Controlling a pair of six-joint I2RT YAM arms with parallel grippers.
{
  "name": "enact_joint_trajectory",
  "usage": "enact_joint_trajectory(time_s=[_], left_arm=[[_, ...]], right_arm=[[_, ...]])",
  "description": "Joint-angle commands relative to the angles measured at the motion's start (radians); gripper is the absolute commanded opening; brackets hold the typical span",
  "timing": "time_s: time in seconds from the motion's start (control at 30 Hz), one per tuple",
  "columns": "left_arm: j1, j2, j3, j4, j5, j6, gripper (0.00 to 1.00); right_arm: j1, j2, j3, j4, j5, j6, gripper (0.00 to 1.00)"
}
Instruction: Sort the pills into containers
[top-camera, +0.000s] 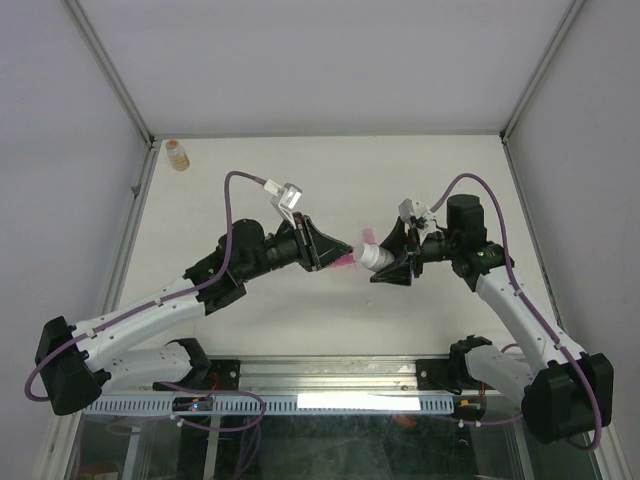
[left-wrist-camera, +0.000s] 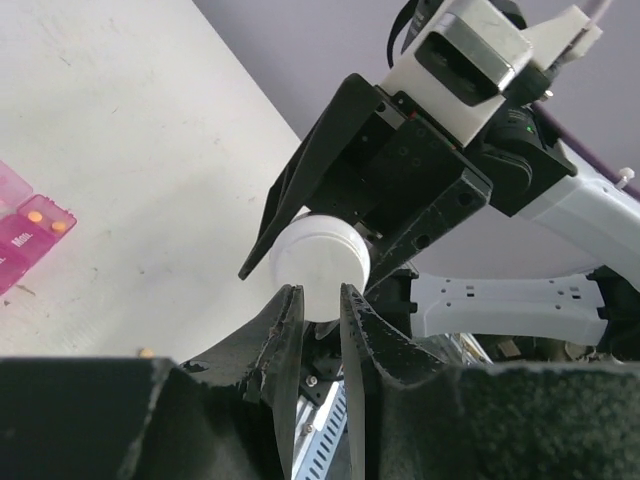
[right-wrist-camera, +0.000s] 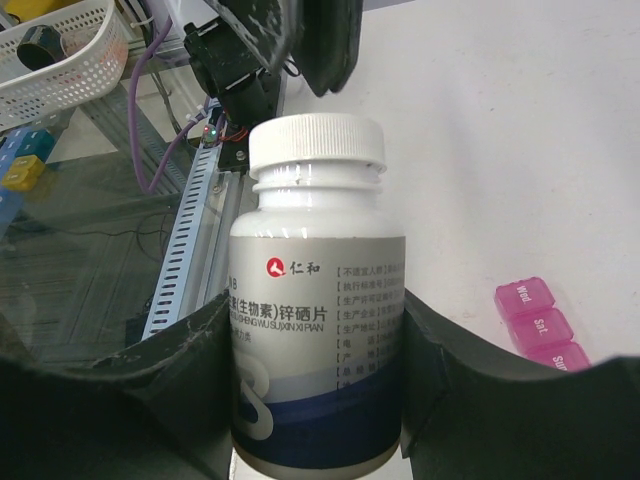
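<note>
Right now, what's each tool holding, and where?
Right tool grips the white bottle by its labelled body. Left tool is shut at the cap; hold unclear.

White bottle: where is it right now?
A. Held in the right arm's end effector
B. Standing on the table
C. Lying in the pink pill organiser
A: in the right wrist view, the white bottle sits clamped between the two dark fingers of the right end effector.

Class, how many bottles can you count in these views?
2: a white bottle held in the right end effector; an amber bottle at the table's far-left corner.
</note>
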Motion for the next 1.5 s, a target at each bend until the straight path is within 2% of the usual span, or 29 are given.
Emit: enact_joint_trajectory(time_s=[0.0, 0.47, 0.67, 0.77, 1.13, 1.23, 1.3, 1.47], left_arm=[[-0.015, 0.035, 0.067, 0.001, 0.001, -0.015, 0.22], [-0.030, 0.145, 0.145, 0.000, 0.051, 0.011, 0.21], [-0.034, 0.139, 0.137, -0.022, 0.070, 0.010, 0.21], [-0.034, 0.123, 0.127, -0.024, 0.060, 0.013, 0.25], [-0.033, 0.013, 0.119, -0.051, -0.063, 0.037, 0.64], [-0.034, -0.018, 0.079, -0.046, -0.099, 0.027, 0.81], [-0.032, -0.042, 0.036, -0.019, -0.110, 0.019, 0.98], [-0.030, -0.103, -0.097, 0.145, -0.112, -0.040, 0.99]], right_arm=[[-0.003, -0.002, 0.040, 0.037, -0.008, -0.009, 0.00], [-0.003, -0.005, 0.040, 0.037, -0.009, -0.008, 0.00], [-0.002, -0.005, 0.042, 0.036, -0.009, -0.008, 0.00], [-0.003, -0.005, 0.041, 0.036, -0.008, -0.008, 0.00], [-0.009, -0.011, 0.041, 0.034, -0.012, -0.011, 0.00], [-0.009, -0.013, 0.038, 0.034, -0.012, -0.026, 0.00], [-0.009, -0.018, 0.030, 0.034, -0.009, -0.045, 0.00], [-0.009, -0.023, 0.013, 0.048, -0.005, -0.068, 0.00]])
